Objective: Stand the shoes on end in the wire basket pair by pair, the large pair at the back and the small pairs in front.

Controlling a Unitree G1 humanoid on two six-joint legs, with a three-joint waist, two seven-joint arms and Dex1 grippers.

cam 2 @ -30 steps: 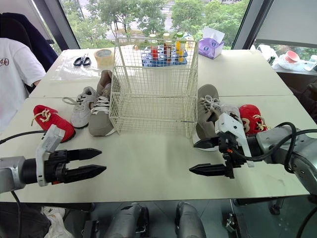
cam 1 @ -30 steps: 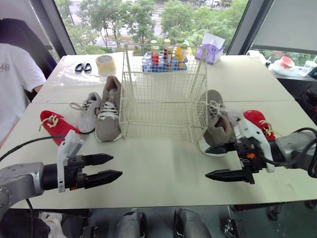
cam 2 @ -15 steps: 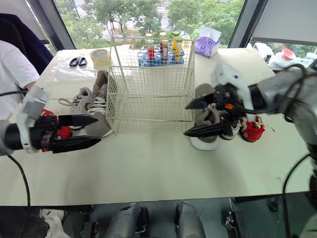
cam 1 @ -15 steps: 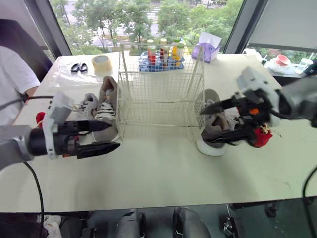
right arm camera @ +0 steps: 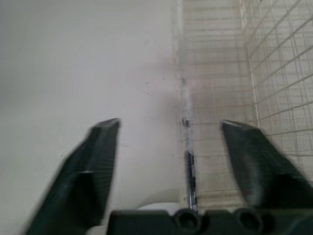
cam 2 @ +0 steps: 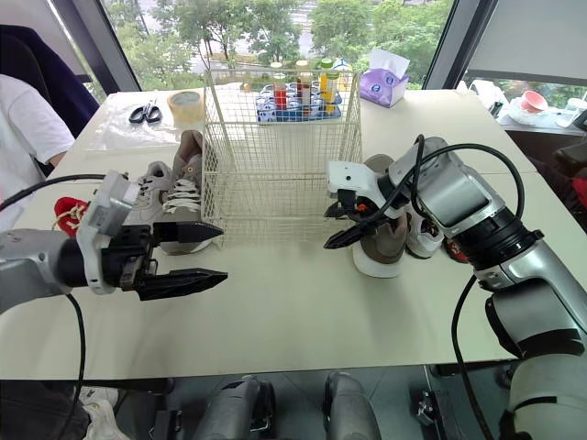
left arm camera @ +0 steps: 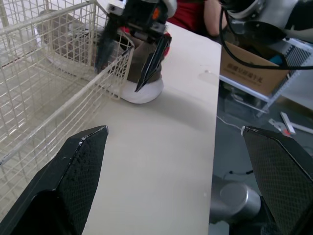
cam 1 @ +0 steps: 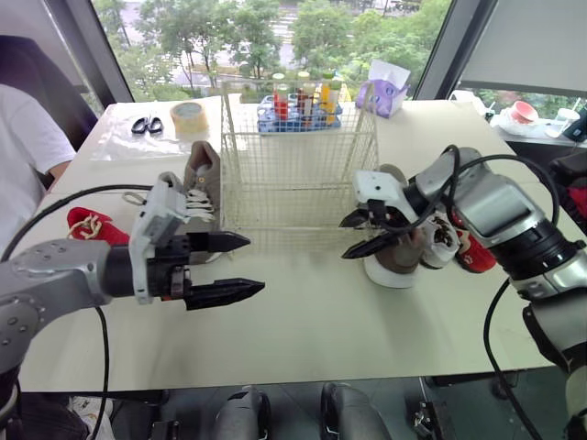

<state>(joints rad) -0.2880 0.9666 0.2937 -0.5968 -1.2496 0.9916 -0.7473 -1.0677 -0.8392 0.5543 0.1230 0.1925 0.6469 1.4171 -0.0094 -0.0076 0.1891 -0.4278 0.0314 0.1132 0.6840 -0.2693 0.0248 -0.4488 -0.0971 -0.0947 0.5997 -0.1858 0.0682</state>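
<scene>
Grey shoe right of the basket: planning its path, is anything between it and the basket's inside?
The right wall of the wire basket stands between; the grey shoe probably goes over the rim. The open right gripper hangs at that wall's front corner.

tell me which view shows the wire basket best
The right eye view: the whole wire basket shows, upright and empty. The left eye view shows much the same. The left wrist view catches one corner, the right wrist view a stretch of mesh.

Small red fabric shoe on the right (cam 1: 478,256): mostly behind the right arm.
Small red fabric shoe on the left (cam 1: 92,225): toe hidden by the left arm.
Person in white T-shirt (cam 1: 27,156): cut by the frame edge.
</scene>
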